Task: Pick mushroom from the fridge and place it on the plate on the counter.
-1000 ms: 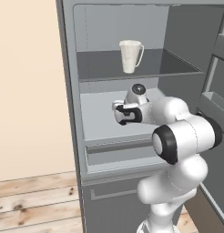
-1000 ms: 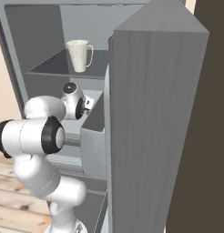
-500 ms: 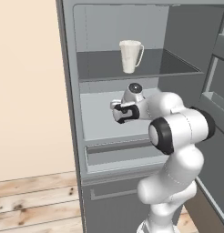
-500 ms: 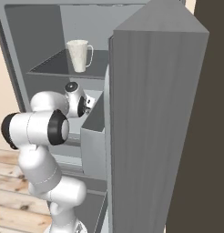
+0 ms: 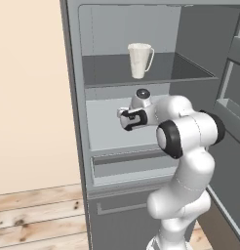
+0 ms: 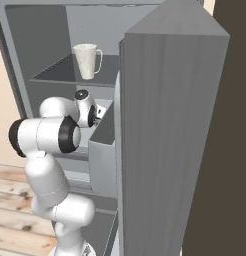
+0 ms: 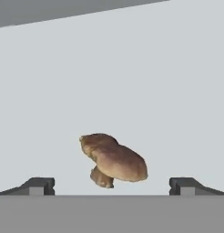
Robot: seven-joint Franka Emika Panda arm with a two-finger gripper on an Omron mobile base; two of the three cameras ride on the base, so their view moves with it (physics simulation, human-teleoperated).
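Observation:
A small brown-tan mushroom point(image 7: 114, 161) lies on the pale grey middle shelf of the fridge point(image 5: 73, 122). It sits just ahead of my gripper point(image 7: 112, 187), centred between the two dark fingertips point(image 7: 38, 185). The jaws stand wide open with nothing between them. From the left base view the gripper point(image 5: 129, 119) reaches in over the middle shelf, under the dark upper shelf. The right base view shows the hand point(image 6: 93, 114) inside the fridge beside the open door. The plate and the counter are out of view.
A white measuring jug point(image 5: 140, 59) stands on the upper shelf above the hand, also the jug point(image 6: 87, 60) in the right base view. The open fridge door point(image 6: 170, 125) with its racks stands close on the right. A drawer front point(image 5: 131, 163) lies below the shelf.
The hand has edged a little deeper into the fridge over the middle shelf and the elbow has risen slightly. The jaws have stayed open.

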